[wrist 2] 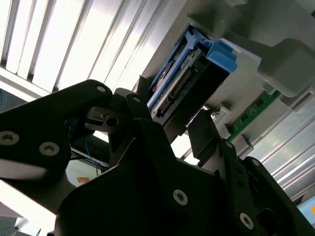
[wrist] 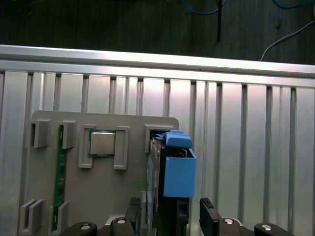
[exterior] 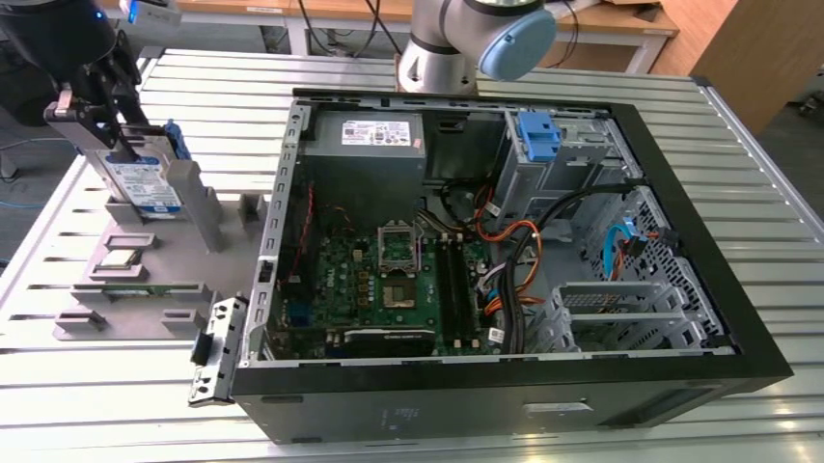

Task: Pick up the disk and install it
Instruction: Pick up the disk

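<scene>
Your black gripper (wrist: 170, 209) straddles the flat silver-black disk (wrist: 170, 182) in its blue plastic carrier, jaws apart. Disk stands edge-up in grey slotted fixture (wrist: 130, 191) on ribbed aluminium bench (wrist: 246, 147).

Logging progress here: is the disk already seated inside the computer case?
No, the disk stands upright in the grey fixture on the table, outside the computer case, at the exterior view's left.

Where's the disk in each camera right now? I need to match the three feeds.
Exterior view: the disk stands upright at the exterior view's left, outside the computer case.
Second wrist view: end-on, its blue carrier edging the dark body.
First wrist view: edge-on, blue carrier nearest the camera.
Shared landmark: the grey holder it stands in.
</scene>
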Motion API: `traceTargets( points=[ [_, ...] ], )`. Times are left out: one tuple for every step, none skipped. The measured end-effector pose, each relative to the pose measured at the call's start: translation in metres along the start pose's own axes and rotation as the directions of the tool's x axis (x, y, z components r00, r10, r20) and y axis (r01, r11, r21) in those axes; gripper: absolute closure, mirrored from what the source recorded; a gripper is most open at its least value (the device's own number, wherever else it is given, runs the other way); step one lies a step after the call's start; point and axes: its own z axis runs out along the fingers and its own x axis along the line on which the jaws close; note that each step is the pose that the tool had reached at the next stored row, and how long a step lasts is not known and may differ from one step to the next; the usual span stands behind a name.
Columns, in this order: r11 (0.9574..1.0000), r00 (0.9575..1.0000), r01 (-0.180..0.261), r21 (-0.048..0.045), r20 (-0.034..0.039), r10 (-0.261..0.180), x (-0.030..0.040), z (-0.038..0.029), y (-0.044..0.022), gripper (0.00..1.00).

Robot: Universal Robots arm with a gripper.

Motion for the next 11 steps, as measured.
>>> traceTargets(
  points=[
    [1.0000, 1.0000, 0.000, 0.0000, 0.0000, 0.000, 0.0000, 0.0000, 0.0000, 0.41],
    [1.0000, 1.0000, 0.000, 0.0000, 0.0000, 0.000, 0.0000, 0.0000, 0.0000, 0.41],
    [1.0000, 1.0000, 0.000, 0.0001, 0.0001, 0.000, 0.0000, 0.0000, 0.0000, 0.41],
    [1.0000, 1.0000, 0.000, 0.0001, 0.0000, 0.000, 0.0000, 0.0000, 0.0000, 0.41],
    [1.0000, 1.0000, 0.000, 0.0001, 0.0000, 0.000, 0.0000, 0.0000, -0.0001, 0.41],
    [1.0000, 1.0000, 0.000, 0.0000, 0.0000, 0.000, 0.0000, 0.0000, -0.0001, 0.41],
    [1.0000, 1.0000, 0.000, 0.0000, 0.0000, 0.000, 0.0000, 0.0000, -0.0001, 0.41],
    [1.0000, 1.0000, 0.000, -0.0012, 0.0001, 0.000, 0.0000, 0.0001, -0.0002, 0.41],
    [0.9999, 1.0000, 0.000, -0.0102, 0.0002, 0.000, 0.0001, 0.0000, -0.0005, 0.41],
    [0.9999, 1.0000, -0.001, -0.0167, 0.0005, 0.001, 0.0000, 0.0001, -0.0005, 0.41],
    [0.9999, 1.0000, -0.001, -0.0170, 0.0006, 0.001, 0.0000, 0.0001, -0.0004, 0.41]
  ],
)
